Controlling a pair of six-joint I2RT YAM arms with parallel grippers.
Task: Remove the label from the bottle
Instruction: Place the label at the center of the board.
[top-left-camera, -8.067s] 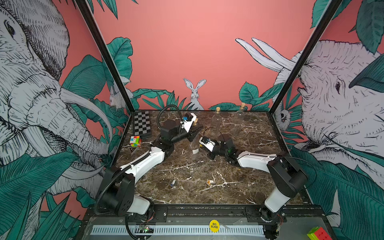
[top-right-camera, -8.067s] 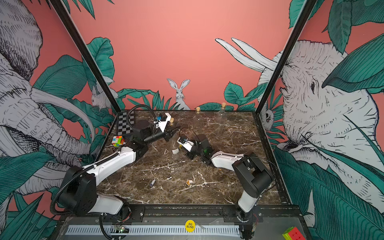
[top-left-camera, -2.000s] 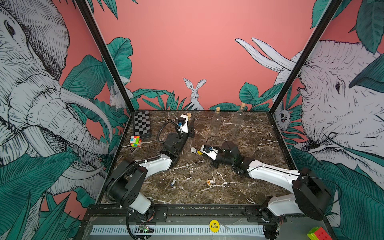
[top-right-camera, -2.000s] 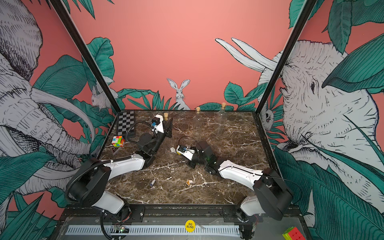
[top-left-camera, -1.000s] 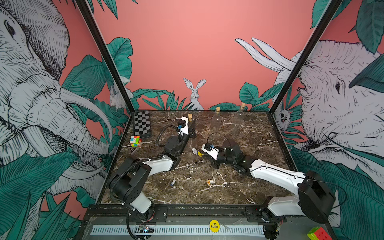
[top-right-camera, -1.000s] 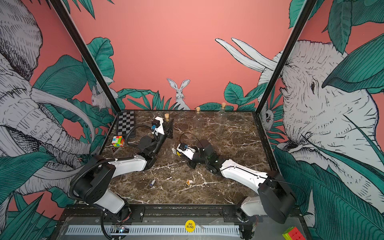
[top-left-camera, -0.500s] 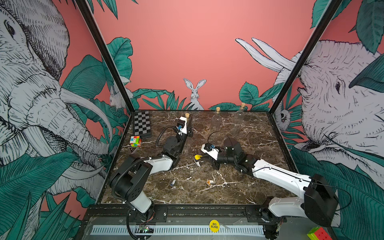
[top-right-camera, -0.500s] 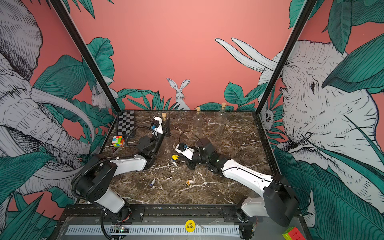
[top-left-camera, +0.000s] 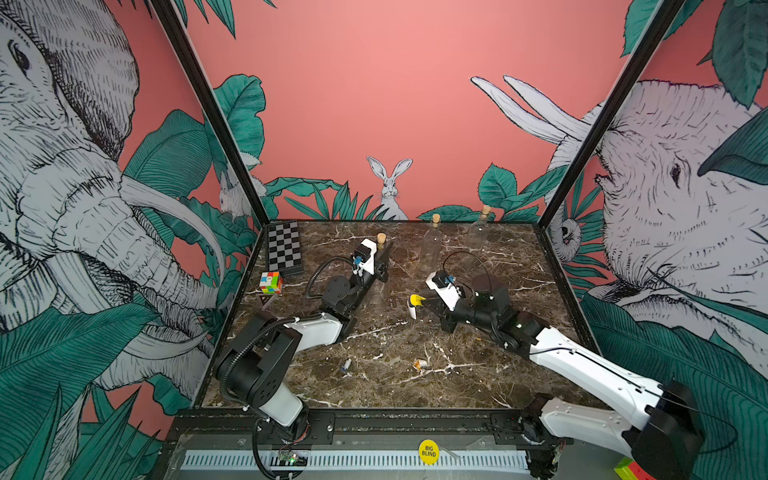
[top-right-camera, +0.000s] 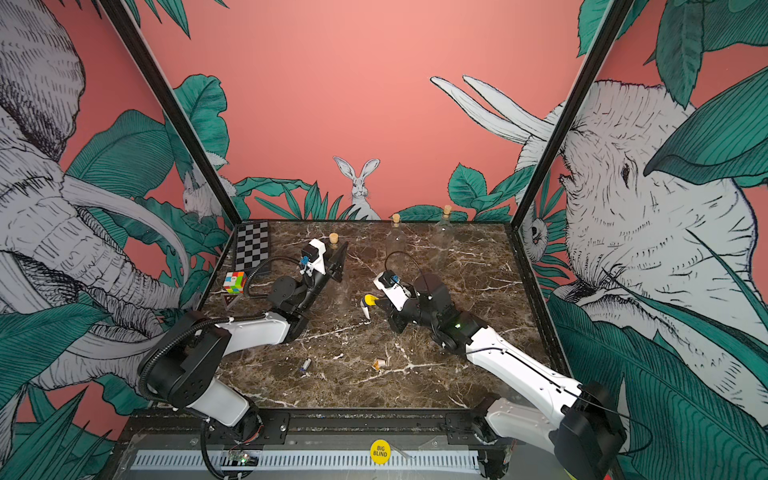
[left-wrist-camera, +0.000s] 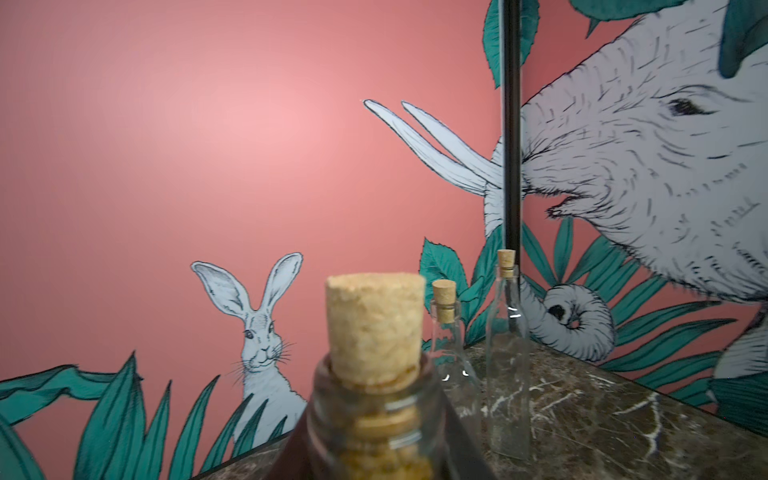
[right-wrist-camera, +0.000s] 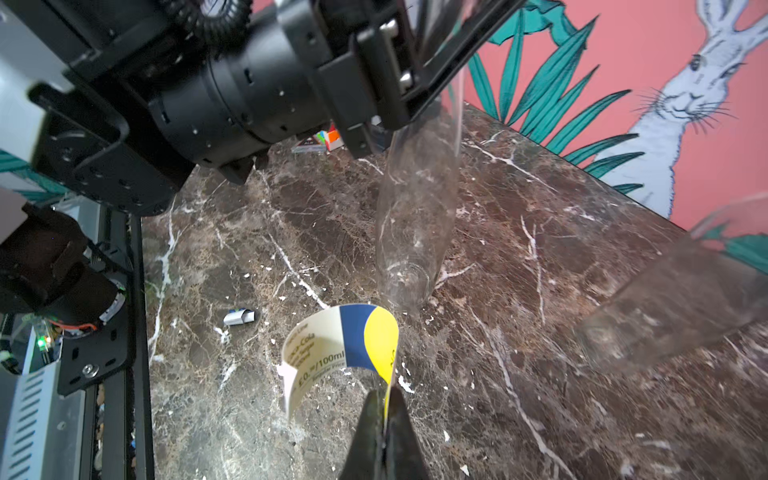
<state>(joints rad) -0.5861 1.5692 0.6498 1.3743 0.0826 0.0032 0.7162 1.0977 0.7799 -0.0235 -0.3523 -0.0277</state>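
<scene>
**A:** Take me across, left to right.

**B:** My left gripper (top-left-camera: 382, 259) is clamped round the upper part of the bottle (right-wrist-camera: 415, 216), just under its cork (left-wrist-camera: 374, 328). The bottle is close to upright, with its long axis leaning a little and its base down at the marble table (top-left-camera: 395, 386). I can't tell whether the base actually rests there.

**A:** And the label?

**B:** The label (right-wrist-camera: 345, 345) lies to the right of the bottle's base, curled into an arc. Its yellow end is pinched in my right gripper (right-wrist-camera: 384, 409), whose jaws are closed on it. In the right wrist view it looks clear of the glass, with the top of the curl just beside the base, though I can't rule out a touch.

**A:** So which arm matters next?

**B:** The right one, I'd judge. The label sits between the two grippers, but only the right has hold of it. Drawing it away from the bottle, rightward, should part them cleanly. My left arm only needs to keep the bottle steady.
</scene>
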